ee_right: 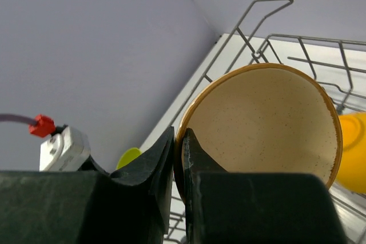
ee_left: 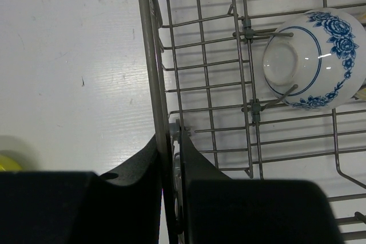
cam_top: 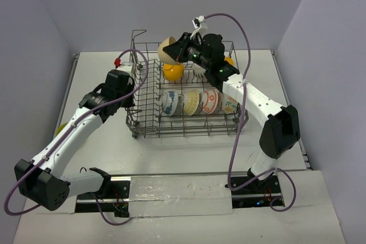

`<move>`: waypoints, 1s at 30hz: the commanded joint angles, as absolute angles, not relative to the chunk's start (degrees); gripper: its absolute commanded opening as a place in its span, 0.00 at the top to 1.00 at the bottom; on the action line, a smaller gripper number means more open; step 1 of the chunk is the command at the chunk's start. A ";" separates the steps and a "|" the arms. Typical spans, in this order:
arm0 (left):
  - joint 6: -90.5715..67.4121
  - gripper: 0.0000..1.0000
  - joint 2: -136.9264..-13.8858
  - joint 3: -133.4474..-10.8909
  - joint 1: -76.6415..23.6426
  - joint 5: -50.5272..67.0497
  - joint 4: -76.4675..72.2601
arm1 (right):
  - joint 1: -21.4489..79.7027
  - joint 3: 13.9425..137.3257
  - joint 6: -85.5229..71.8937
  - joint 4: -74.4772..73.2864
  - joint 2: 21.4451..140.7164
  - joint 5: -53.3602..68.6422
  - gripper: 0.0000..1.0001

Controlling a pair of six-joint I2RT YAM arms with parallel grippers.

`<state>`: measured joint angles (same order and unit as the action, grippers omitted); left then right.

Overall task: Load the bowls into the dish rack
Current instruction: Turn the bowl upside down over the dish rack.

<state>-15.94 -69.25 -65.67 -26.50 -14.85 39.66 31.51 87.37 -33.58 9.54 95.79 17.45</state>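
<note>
The grey wire dish rack (cam_top: 144, 104) looks mostly loaded: right gripper (ee_right: 178, 141) holds a tan round bowl (ee_right: 263, 124) above it, left gripper (ee_left: 173, 139) pinches its rim.

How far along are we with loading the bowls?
Racked: the blue-patterned bowl and its row, plus an orange-yellow bowl, sit in the dish rack. In hand: right tool grips the tan bowl above it; left tool clamps the rack's rim. Remaining: the lime green bowl, on the table.

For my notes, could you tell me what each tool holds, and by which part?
Right tool: tan bowl, by its rim. Left tool: dish rack, by its side rim.
</note>
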 commanded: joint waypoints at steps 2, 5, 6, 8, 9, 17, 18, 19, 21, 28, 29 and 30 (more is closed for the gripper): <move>-12.92 1.00 -64.96 -64.08 -28.39 -8.70 39.12 | 31.55 88.77 -39.19 24.07 96.76 17.32 1.00; -13.27 1.00 -64.25 -62.85 -28.56 -7.91 38.58 | 31.90 88.42 -41.48 26.89 98.35 16.79 1.00; -13.45 1.00 -63.99 -62.32 -28.83 -7.82 38.24 | 31.99 88.59 -42.88 27.68 99.22 16.18 1.00; -13.80 1.00 -63.37 -61.35 -29.18 -7.73 37.62 | 32.17 88.77 -44.29 28.82 100.19 16.00 1.00; -13.97 1.00 -63.28 -61.00 -29.18 -8.00 37.01 | 32.17 89.03 -45.60 28.92 101.15 15.65 1.00; -15.12 1.00 -63.02 -55.21 -29.27 -8.53 32.52 | 35.15 89.47 -50.53 30.76 105.20 11.95 1.00; -15.03 1.00 -63.10 -54.85 -29.27 -8.53 32.08 | 35.33 89.30 -52.36 31.89 106.16 11.78 1.00; -14.94 1.00 -63.11 -54.67 -29.27 -8.61 31.30 | 35.59 89.30 -52.99 32.43 106.69 11.43 1.00; -14.94 1.00 -62.67 -53.70 -29.09 -8.35 30.24 | 36.30 89.99 -54.14 33.31 108.10 11.25 1.00; -15.64 1.00 -59.94 -50.98 -28.74 -9.22 29.18 | 38.14 88.33 -58.44 39.98 111.18 9.58 1.00; -15.82 1.00 -59.85 -50.89 -28.65 -9.58 29.27 | 38.32 88.07 -60.27 41.90 112.05 9.41 1.00; -15.91 1.00 -59.94 -50.89 -28.74 -9.58 29.18 | 38.49 87.72 -61.16 42.79 112.58 9.40 1.00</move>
